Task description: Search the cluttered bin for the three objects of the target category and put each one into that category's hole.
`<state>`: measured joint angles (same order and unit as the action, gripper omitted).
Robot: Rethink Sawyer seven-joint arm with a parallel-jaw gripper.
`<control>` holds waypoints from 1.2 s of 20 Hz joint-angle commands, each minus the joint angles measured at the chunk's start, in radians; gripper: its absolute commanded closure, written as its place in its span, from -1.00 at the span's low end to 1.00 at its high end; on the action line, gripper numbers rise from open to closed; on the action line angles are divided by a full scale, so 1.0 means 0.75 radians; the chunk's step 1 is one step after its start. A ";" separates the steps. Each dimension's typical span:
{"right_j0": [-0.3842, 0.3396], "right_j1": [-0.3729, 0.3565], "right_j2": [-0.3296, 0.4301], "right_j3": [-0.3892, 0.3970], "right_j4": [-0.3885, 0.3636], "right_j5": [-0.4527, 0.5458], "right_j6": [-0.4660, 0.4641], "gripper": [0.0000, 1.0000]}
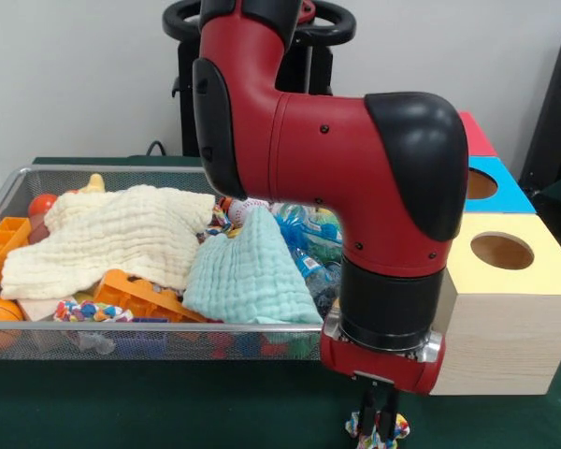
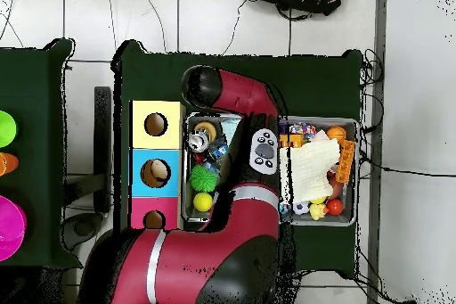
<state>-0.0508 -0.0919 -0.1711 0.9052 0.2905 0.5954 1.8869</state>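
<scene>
My gripper (image 1: 377,428) hangs low over the green table, in front of the mesh bin (image 1: 37,339) and beside the yellow box. Its fingers (image 1: 366,412) stand close together, shut on a colourful knotted rope toy (image 1: 400,428) that shows on both sides of them. The picture's bottom edge cuts off the toy's underside. Three boxes stand at the right: a yellow hole (image 1: 501,251), a blue hole (image 1: 480,183) and a red box (image 1: 477,136). From overhead, the arm (image 2: 223,91) hides the gripper and the toy.
The bin holds a cream cloth (image 1: 122,234), a mint cloth (image 1: 248,276), an orange tray (image 1: 145,295), plastic bottles (image 1: 309,243) and another rope toy (image 1: 89,311). The overhead view shows a green spiky ball (image 2: 204,177), a yellow ball (image 2: 204,201) and a can (image 2: 198,142).
</scene>
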 commanded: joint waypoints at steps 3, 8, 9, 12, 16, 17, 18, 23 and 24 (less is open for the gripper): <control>-0.041 0.019 0.084 0.106 0.026 0.014 0.239 1.00; -0.038 -0.116 0.042 0.084 0.052 0.335 0.252 1.00; -0.039 -0.145 0.038 0.082 0.053 0.391 0.247 1.00; -0.012 -0.222 -0.006 0.063 0.043 0.563 0.274 1.00; 0.006 -0.273 -0.044 0.011 0.036 0.753 0.326 1.00; 0.009 -0.282 -0.050 0.002 0.035 0.788 0.337 1.00; 0.012 -0.291 -0.056 0.002 0.035 0.806 0.345 1.00; 0.021 -0.339 -0.061 0.044 0.041 0.830 0.357 1.00; 0.028 -0.368 -0.067 0.080 0.045 0.821 0.364 1.00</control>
<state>-0.0356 -0.2830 -0.2310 0.8921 0.3016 1.1364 1.8869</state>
